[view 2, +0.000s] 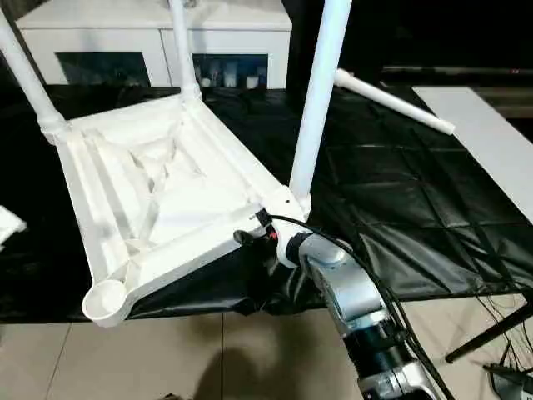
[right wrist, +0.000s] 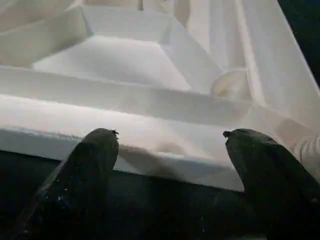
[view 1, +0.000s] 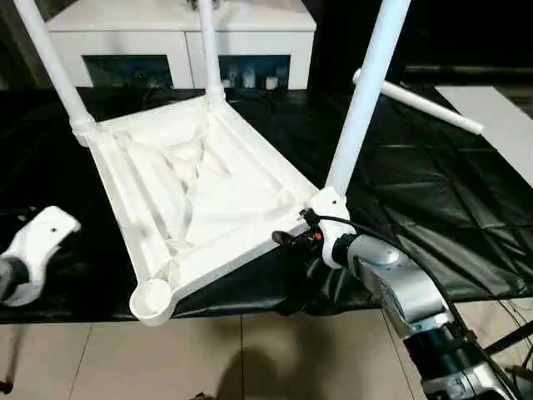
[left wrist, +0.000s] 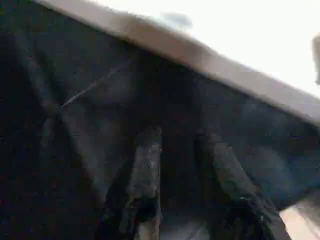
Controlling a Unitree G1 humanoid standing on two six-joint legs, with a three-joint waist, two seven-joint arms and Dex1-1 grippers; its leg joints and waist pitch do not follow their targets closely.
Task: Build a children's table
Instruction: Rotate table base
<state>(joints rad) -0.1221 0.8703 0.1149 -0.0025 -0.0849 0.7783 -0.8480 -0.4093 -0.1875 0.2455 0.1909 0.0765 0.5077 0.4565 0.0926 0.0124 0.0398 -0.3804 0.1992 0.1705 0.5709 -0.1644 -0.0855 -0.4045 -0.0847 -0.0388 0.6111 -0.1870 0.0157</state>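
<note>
So three legs are in and standing up out of the flipped tabletop (view 1: 200, 192), which lies on the black quilted sheet (view 1: 416, 192). The near corner socket (view 1: 152, 298) is still an empty round cup, and the last leg (view 1: 416, 100), a smooth tapered white tube, lies further back on the sheet. Tabletop's glossy molded plastic with X ribs. Right gripper (right wrist: 170, 145) stands wide apart at the near rim, holding nothing. Left gripper (left wrist: 182, 165) is only slightly parted over the sheet, empty as far as I can see.
</note>
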